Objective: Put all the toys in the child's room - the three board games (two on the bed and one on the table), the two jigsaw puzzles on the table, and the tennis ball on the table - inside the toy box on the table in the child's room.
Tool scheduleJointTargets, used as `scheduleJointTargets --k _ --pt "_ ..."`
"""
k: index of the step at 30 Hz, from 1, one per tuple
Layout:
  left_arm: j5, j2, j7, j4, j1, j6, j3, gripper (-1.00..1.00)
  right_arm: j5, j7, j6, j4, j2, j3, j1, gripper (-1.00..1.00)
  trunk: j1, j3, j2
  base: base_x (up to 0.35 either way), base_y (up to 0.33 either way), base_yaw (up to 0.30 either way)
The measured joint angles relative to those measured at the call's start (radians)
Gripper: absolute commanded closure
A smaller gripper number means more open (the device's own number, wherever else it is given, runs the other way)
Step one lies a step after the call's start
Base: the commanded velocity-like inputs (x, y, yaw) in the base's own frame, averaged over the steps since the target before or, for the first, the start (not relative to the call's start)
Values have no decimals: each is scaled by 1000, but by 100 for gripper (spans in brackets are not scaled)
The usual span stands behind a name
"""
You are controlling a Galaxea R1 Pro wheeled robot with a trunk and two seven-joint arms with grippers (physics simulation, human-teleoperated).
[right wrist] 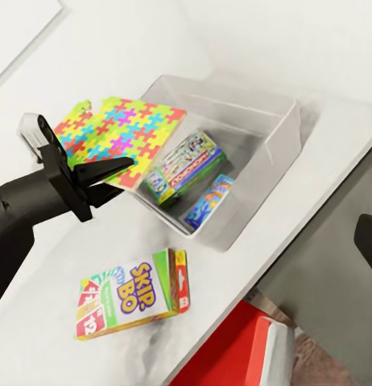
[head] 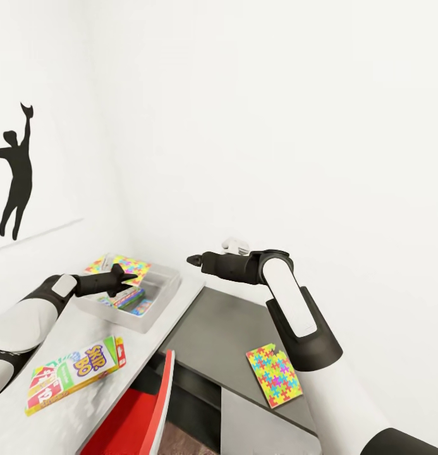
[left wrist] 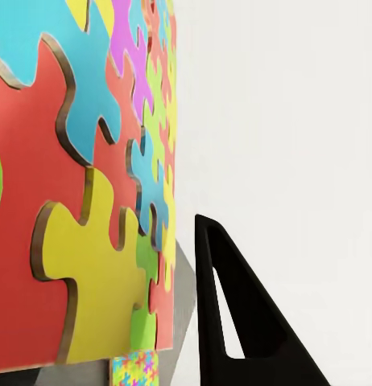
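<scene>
Table [head: 92, 328]: light grey top at left, dark grey corner section [head: 231, 335] at right. Toy box [head: 165, 292]: far end of the light top, two game boxes [right wrist: 186, 167] inside. Skip-Bo game box [head: 76, 374]: near left on the table. Jigsaw puzzles: one [head: 127, 265] pinched in the left gripper [head: 127, 278] over the toy box's far-left rim; the other [head: 274, 374] flat on the dark section. Right gripper [head: 194, 260]: hovers right of the toy box, jaw state cannot be told.
</scene>
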Motion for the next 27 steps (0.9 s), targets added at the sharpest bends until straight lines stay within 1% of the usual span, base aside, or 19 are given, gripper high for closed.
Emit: scheduleJointTargets --k 5,18,27 --pt "0 0 -1 -16 -2 0 0 100 0 0 0 0 0 0 0 -100 0 -8 0 0 0 0" --pt "-2 -1 0 -19 0 -6 -2 100 0 0 -1 0 0 0 1 -100 0 -29 0 0 0 0" --pt "-3 -3 0 -19 0 -10 -3 100 1 0 0 0 0 1 1 -100 0 -43 0 0 0 49"
